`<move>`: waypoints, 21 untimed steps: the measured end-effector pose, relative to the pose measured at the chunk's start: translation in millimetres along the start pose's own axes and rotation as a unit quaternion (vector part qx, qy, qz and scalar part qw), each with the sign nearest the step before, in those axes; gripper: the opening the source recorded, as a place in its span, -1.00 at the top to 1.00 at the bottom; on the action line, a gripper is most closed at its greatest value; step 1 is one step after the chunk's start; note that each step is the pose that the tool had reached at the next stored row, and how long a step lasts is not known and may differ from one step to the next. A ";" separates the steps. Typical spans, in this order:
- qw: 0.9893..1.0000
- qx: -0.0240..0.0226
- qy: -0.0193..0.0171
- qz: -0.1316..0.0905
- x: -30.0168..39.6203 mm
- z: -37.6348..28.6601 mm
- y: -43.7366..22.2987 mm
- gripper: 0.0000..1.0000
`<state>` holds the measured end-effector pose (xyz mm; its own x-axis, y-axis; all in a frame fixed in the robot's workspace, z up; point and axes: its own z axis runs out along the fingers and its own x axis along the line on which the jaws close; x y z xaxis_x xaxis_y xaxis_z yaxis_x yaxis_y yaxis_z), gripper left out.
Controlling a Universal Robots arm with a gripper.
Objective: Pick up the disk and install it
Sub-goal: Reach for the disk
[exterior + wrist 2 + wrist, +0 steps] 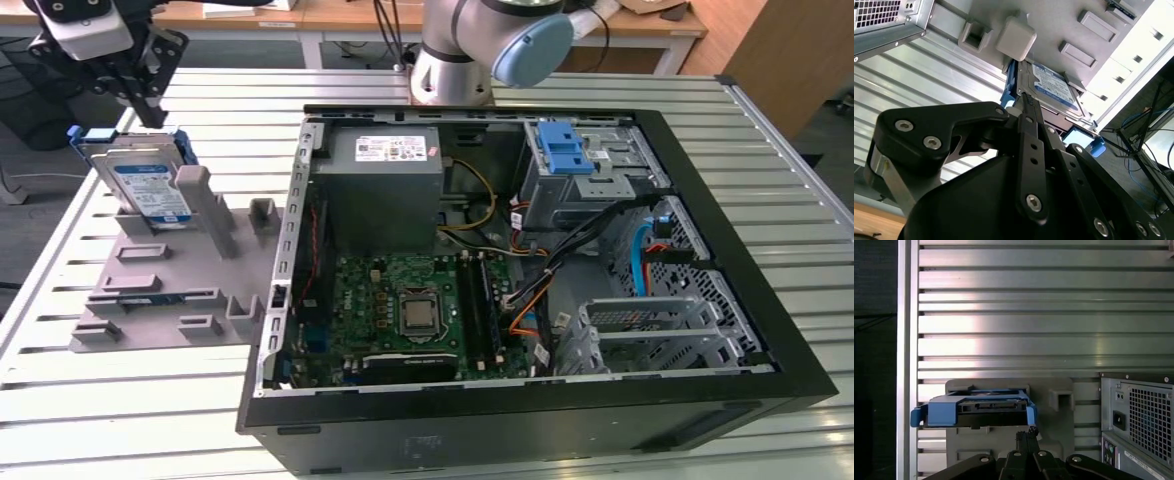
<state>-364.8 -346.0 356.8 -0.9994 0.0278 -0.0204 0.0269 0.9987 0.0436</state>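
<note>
Tool: the tool (150, 110) hangs over the worktop's far corner on the exterior view's left; in the first wrist view its fingers (1026, 434) are pressed together with nothing between them.
Disk: the disk (144, 180) stands on edge in its blue carrier, leaning in a grey holder (160, 290), just below the tool's tips; whether they touch it I cannot tell.
Holder: it lies flat on the slatted worktop (134, 420).
Computer case: the open computer case (534, 425) lies just beside the holder, on the exterior view's right.
</note>
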 end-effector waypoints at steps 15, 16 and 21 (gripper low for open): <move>1.000 0.000 0.000 0.000 12.5 -0.3 -0.4 0.79; 1.000 0.000 0.000 0.000 12.5 -0.3 -0.4 0.79; 1.000 0.000 0.000 0.000 12.8 -0.3 -0.4 0.79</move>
<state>-377.6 -346.0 356.8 -0.9994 0.0277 -0.0203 0.0268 0.9987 0.0436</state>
